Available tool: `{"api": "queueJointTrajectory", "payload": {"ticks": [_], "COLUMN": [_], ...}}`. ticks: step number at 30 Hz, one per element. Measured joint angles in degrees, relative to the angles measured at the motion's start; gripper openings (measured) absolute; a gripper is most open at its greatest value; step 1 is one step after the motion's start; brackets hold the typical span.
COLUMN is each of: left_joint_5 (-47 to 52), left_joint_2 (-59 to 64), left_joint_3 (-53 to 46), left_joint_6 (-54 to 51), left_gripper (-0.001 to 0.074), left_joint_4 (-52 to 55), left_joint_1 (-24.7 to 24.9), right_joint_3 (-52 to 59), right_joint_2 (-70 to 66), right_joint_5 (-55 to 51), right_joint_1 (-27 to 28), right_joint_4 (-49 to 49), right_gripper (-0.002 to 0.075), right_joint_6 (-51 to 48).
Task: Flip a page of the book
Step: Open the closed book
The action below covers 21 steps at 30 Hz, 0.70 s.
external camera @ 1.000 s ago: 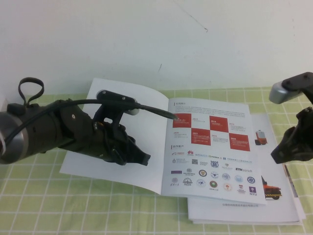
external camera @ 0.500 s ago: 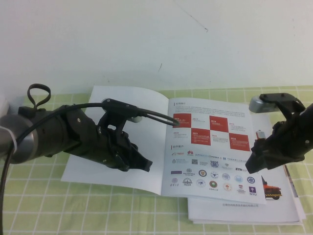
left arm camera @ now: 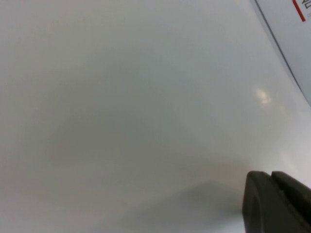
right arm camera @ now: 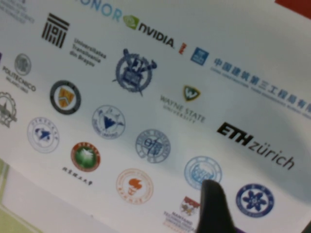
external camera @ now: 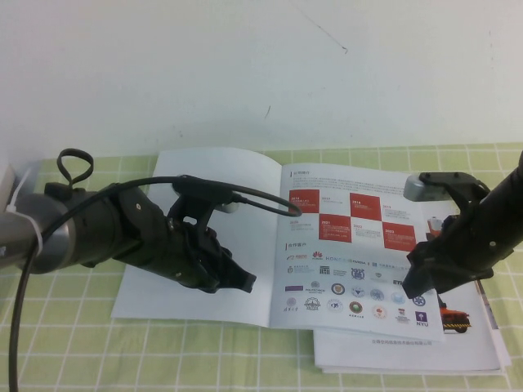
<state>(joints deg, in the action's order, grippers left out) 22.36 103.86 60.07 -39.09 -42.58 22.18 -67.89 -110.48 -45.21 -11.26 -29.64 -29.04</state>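
Observation:
The book [external camera: 409, 347] lies open on the green checked cloth. Its left leaf [external camera: 204, 184] is blank white. The page [external camera: 351, 245], with red squares above rows of logos, lies flat on the right. My left gripper [external camera: 243, 283] is low over the blank leaf near the spine, and its fingers [left arm camera: 274, 199] are pressed together, holding nothing. My right gripper [external camera: 411, 284] hovers close over the page's lower right logos. It is open: one fingertip [right arm camera: 211, 201] shows just above the logos [right arm camera: 153, 145], and nothing is between the jaws.
Leaves with an orange truck [external camera: 454, 315] stick out below and to the right of the page. The left arm's black cable [external camera: 265, 196] loops over the spine. A white wall [external camera: 261, 73] rises behind the table.
My right arm has come in leftward and down over the page's right side, and its jaws have opened. The left arm has shifted slightly right over the blank leaf.

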Motion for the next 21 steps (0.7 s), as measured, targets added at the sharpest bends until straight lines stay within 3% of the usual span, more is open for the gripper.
{"api": "queueJointTrajectory", "payload": {"ticks": [14, 21], "left_joint_5": [-0.2, -0.2], "left_joint_2": [0.2, 0.2], "left_joint_3": [0.0, 0.0], "left_joint_6": [-0.5, -0.5], "left_gripper": [-0.0004, -0.0004], "left_joint_4": [-1.1, -1.3], "left_joint_1": [0.0, 0.0], "right_joint_3": [-0.7, -0.8], "right_joint_2": [-1.8, -1.8], "right_joint_5": [0.4, -1.0], "right_joint_1": [0.0, 0.0], "right_joint_4": [-1.0, 4.4], "right_gripper": [0.0388, 0.0388], "right_joint_6": [0.1, 4.0]}}
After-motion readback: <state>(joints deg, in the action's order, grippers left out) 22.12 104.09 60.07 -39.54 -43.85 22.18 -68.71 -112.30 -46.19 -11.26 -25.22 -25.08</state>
